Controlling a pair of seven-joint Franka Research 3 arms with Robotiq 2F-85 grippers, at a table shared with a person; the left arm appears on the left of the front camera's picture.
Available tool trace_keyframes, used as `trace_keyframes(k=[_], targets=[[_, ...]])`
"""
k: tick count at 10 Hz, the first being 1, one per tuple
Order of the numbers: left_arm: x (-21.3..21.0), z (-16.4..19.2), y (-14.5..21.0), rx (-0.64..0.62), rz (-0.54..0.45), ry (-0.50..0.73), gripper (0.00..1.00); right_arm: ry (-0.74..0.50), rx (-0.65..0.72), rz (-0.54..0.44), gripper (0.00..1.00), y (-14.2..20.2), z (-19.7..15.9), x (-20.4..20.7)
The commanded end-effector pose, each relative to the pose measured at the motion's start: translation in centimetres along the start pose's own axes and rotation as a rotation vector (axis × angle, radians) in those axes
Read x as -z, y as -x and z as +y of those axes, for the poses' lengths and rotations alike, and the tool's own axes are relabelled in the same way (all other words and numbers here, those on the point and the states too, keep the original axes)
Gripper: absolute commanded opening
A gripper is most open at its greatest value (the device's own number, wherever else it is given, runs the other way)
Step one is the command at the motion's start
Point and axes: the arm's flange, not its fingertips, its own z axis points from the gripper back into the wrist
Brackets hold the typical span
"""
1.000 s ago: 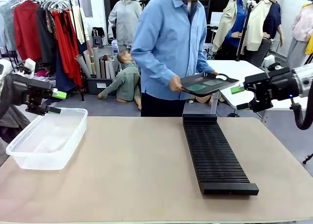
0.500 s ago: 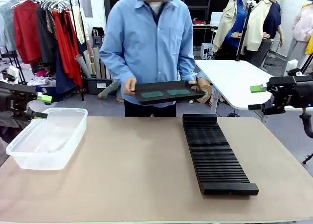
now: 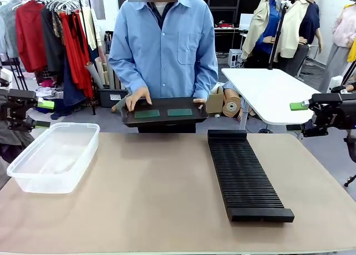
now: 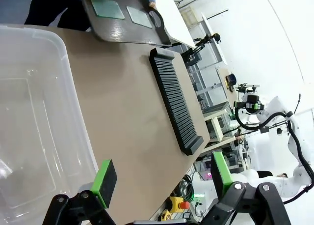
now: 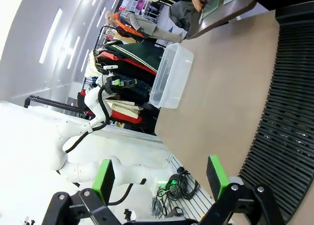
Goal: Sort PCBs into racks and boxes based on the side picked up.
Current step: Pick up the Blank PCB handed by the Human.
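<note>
A person at the table's far side holds a shallow black tray [image 3: 164,119] just above the far edge. Two PCBs [image 3: 147,114] [image 3: 179,112] lie on it, green face up; the left wrist view also catches them [image 4: 108,8]. The clear box [image 3: 53,157] stands at the left and has nothing in it. The black slotted rack [image 3: 245,174] lies right of centre, its slots bare. My left gripper [image 3: 43,114] hovers open off the table's left edge, beside the box. Past the table's right edge, my right gripper [image 3: 296,117] hangs open, level with the rack's far end.
The person's hands grip the tray at both ends. A white table [image 3: 267,91] stands behind on the right, a clothes rail [image 3: 50,27] behind on the left. Bare tan tabletop [image 3: 150,188] lies between box and rack.
The person has carried the tray leftward and lowered it to the table's far edge. Both arms have drawn back outward toward their sides, grippers still open.
</note>
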Motion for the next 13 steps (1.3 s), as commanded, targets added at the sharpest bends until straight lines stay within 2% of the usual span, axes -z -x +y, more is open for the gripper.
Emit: trace_keyframes(k=[1,13], targets=[[-0.01,0.11,0.08,-0.002,0.005,0.002,1.0,0.006,0.001,0.001,1.0,-0.01,-0.06,0.04],[-0.01,0.11,0.08,-0.002,0.005,0.002,1.0,0.006,0.001,0.001,1.0,-0.01,-0.06,0.04]])
